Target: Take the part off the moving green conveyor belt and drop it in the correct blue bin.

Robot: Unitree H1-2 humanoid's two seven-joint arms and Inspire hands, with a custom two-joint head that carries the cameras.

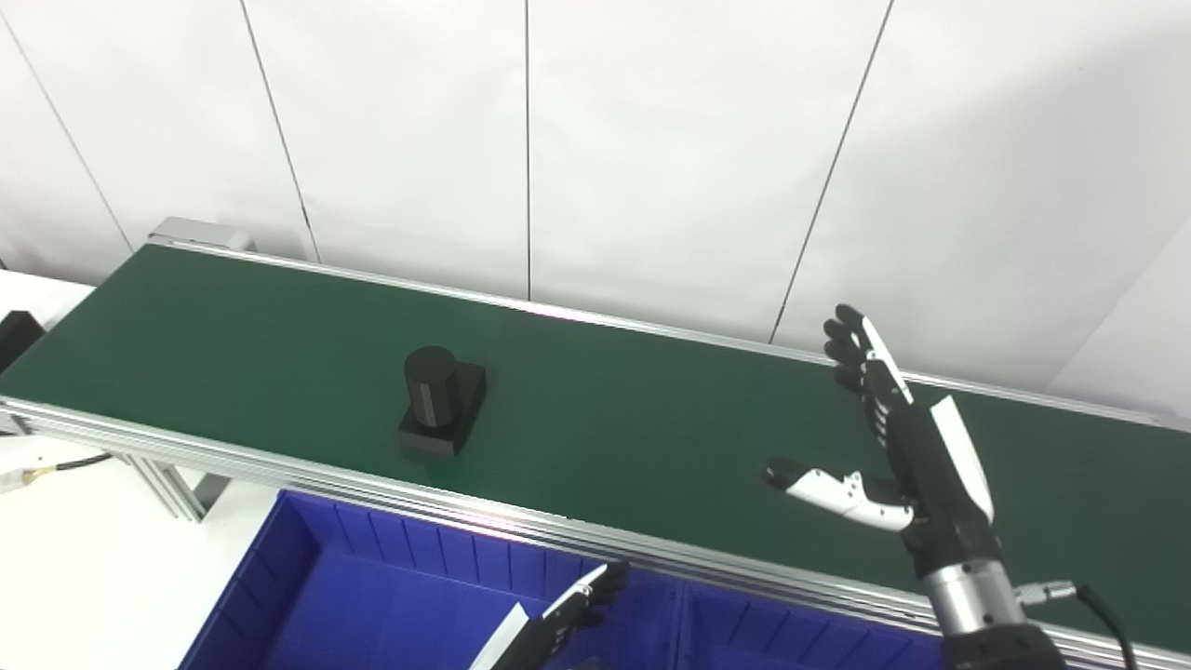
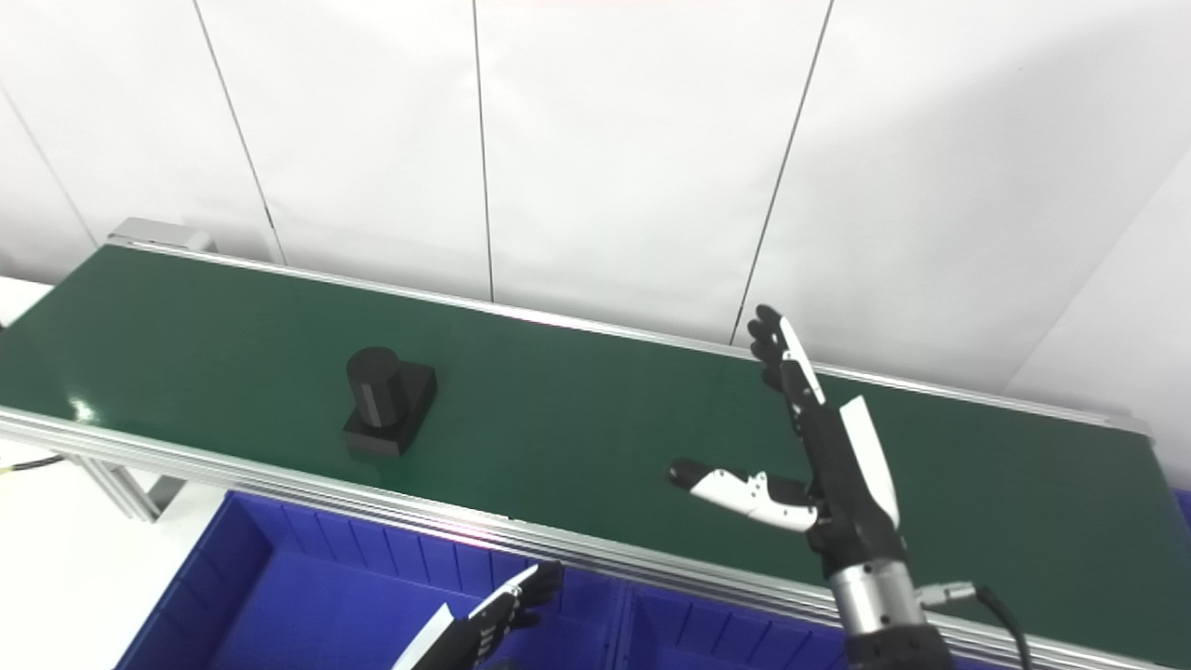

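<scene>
On green conveyor belt point(image 1: 651, 409), black part point(image 1: 440, 400) seen upright, well apart from right hand point(image 1: 916, 465), held open over belt. Left hand point(image 1: 568, 614) over blue bin point(image 1: 372, 596), state not clear. Step judged: waiting; grasp required next.

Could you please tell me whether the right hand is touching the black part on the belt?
Apart. In the left eye view the open right hand is well to the right of the black part, with bare green belt between them.
</scene>
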